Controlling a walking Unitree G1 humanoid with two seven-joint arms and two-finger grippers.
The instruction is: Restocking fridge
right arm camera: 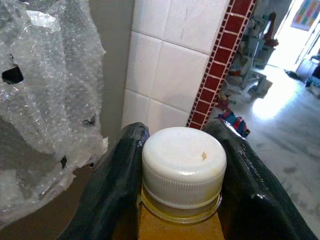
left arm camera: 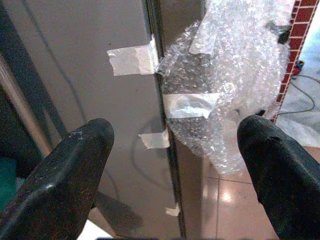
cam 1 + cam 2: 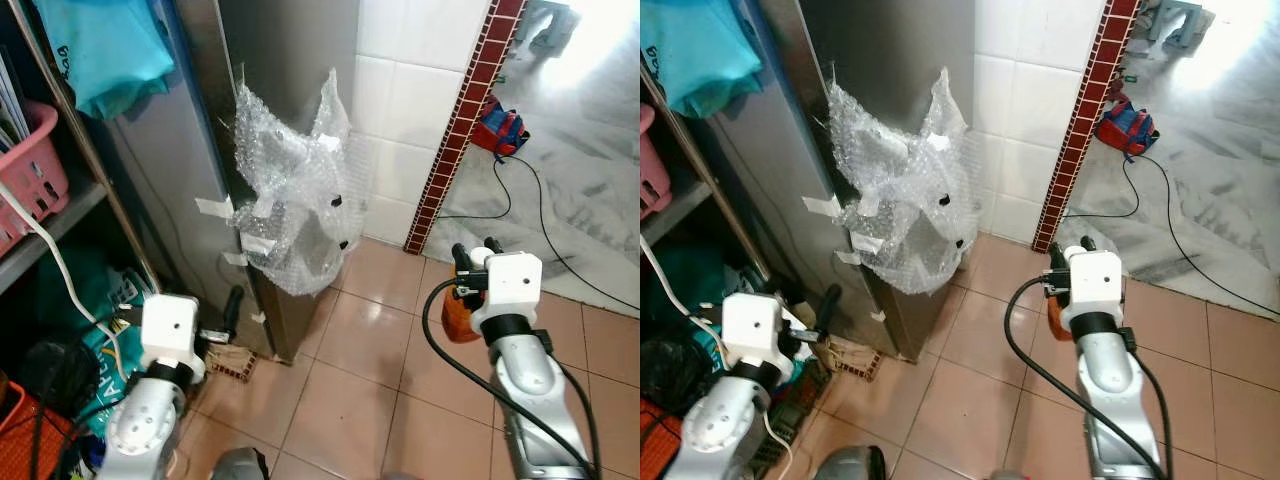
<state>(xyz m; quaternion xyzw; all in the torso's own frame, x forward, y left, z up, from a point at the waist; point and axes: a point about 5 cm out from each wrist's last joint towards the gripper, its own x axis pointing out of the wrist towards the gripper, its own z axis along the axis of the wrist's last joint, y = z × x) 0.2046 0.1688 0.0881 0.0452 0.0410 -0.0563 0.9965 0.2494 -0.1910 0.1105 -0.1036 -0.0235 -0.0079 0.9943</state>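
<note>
Held upright in the right gripper [image 1: 182, 165], fingers clamped on the neck of an orange bottle [image 3: 458, 315], white cap [image 1: 183, 165] pointing up, long axis vertical, above the tiled floor [image 3: 370, 350]. Low beside the steel fridge [image 3: 290, 60] with taped bubble wrap [image 3: 290, 200]: left gripper [image 2: 175, 165], fingers spread wide, holding nothing.

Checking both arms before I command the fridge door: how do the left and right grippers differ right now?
The left gripper is open and empty; the right gripper is shut on a bottle with a white cap. The left gripper sits low by the fridge corner, facing the taped bubble wrap; the right gripper is out over the tiled floor, apart from the fridge. Both have two black fingers.
</note>
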